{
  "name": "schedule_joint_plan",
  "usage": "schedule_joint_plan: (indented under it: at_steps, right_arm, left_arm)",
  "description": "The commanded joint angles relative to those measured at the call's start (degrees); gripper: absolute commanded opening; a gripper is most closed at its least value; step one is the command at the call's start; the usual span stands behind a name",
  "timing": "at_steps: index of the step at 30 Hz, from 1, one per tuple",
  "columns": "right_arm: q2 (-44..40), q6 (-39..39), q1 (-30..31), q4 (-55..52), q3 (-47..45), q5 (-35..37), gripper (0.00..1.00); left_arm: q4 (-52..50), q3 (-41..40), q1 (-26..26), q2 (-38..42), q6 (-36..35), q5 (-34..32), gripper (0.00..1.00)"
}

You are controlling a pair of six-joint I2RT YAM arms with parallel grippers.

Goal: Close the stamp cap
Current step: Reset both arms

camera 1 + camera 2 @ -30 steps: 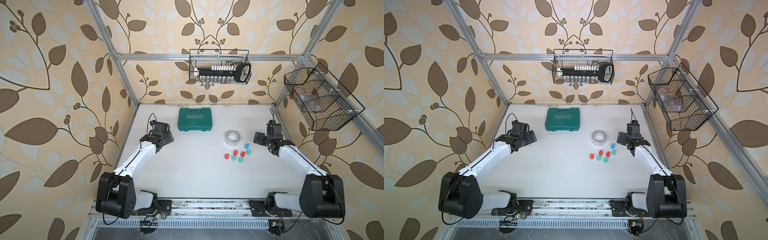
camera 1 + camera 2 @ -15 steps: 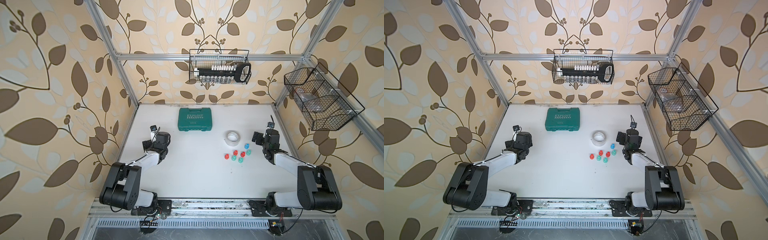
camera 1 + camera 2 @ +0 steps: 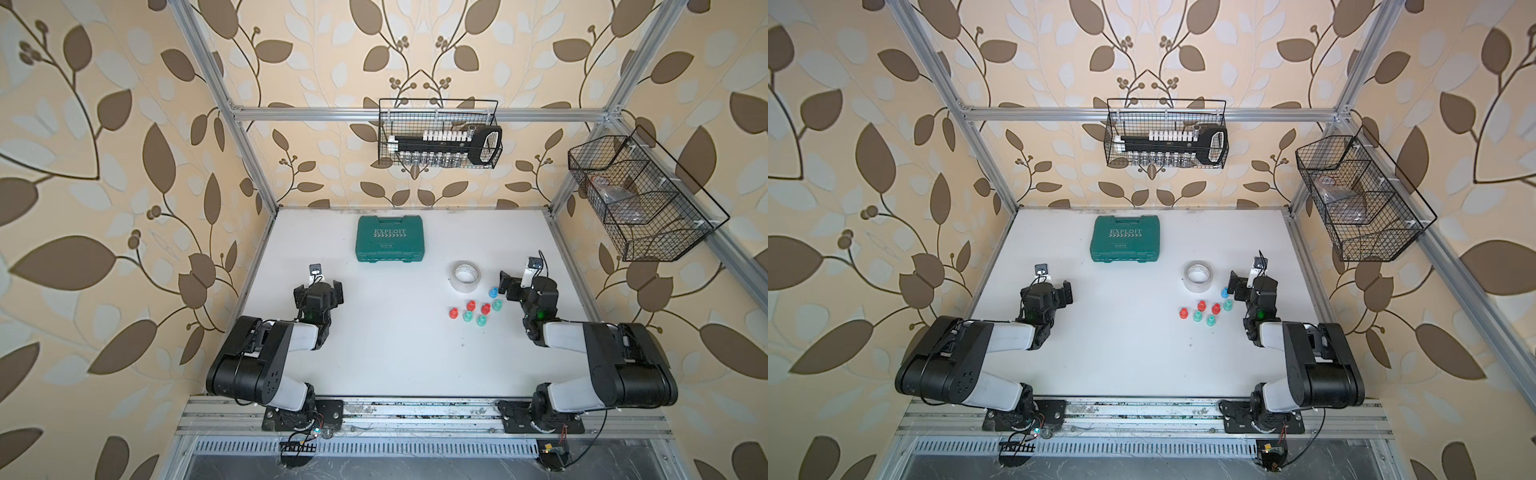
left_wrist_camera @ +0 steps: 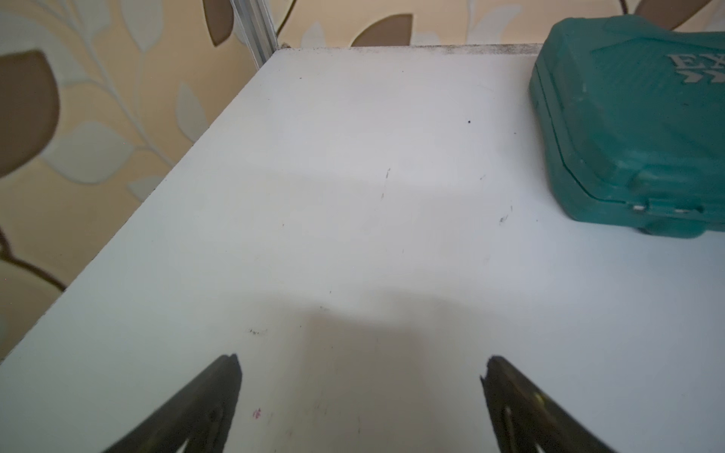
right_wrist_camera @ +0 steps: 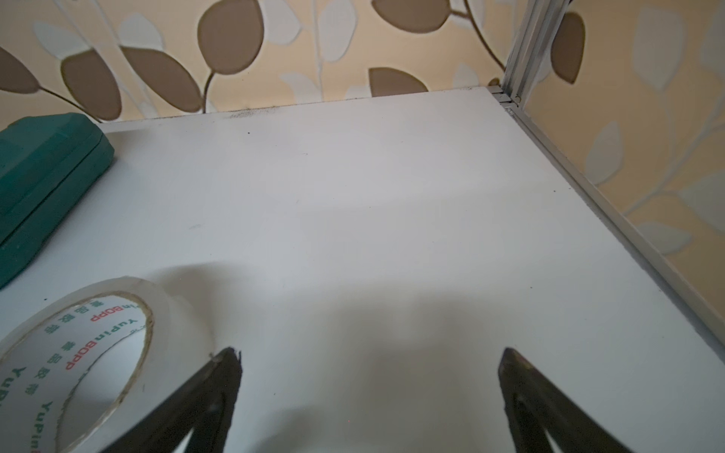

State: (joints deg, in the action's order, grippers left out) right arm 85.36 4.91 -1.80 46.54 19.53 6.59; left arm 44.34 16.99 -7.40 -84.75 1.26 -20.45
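Note:
Several small red, green and blue stamp pieces stand in a cluster on the white table point(image 3: 395, 353) at the right, among them a red one point(image 3: 471, 305), a green one point(image 3: 481, 320) and a blue one point(image 3: 493, 293). Both top views show them point(image 3: 1202, 306). From here I cannot tell caps from stamp bodies. My right gripper point(image 3: 519, 286) point(image 5: 370, 353) is open and empty, low over the table just right of the blue piece. My left gripper point(image 3: 319, 291) point(image 4: 361, 362) is open and empty at the table's left, far from the cluster. Neither wrist view shows the stamps.
A roll of clear tape point(image 3: 466, 276) point(image 5: 74, 353) lies just behind the cluster, close to one right fingertip. A green tool case point(image 3: 388, 238) point(image 4: 627, 129) sits at the back centre. Wire baskets point(image 3: 440, 137) point(image 3: 640, 199) hang on the back and right walls.
Both arms have folded back toward the front rail, drawing the grippers nearer and lower over the table. Both grippers have stayed open and empty. The stamps and tape have not moved.

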Motion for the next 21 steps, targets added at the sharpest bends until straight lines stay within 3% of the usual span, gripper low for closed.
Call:
schedule_joint_plan:
  at_steps: [1, 4, 21]
  right_arm:
    - [0.6, -2.0, 1.6, 1.5, 0.8, 0.4, 0.98]
    - [1.2, -2.4, 3.0, 0.8, 1.6, 3.9, 0.98]
    - [0.8, -2.4, 3.2, 1.3, 1.2, 4.2, 0.98]
  left_arm:
    - [5.4, 0.8, 0.8, 0.1, -2.5, 6.8, 0.99]
    - [3.9, 1.8, 0.9, -0.5, -2.3, 6.6, 0.99]
    - [1.6, 3.0, 1.7, -0.5, -1.4, 6.6, 0.99]
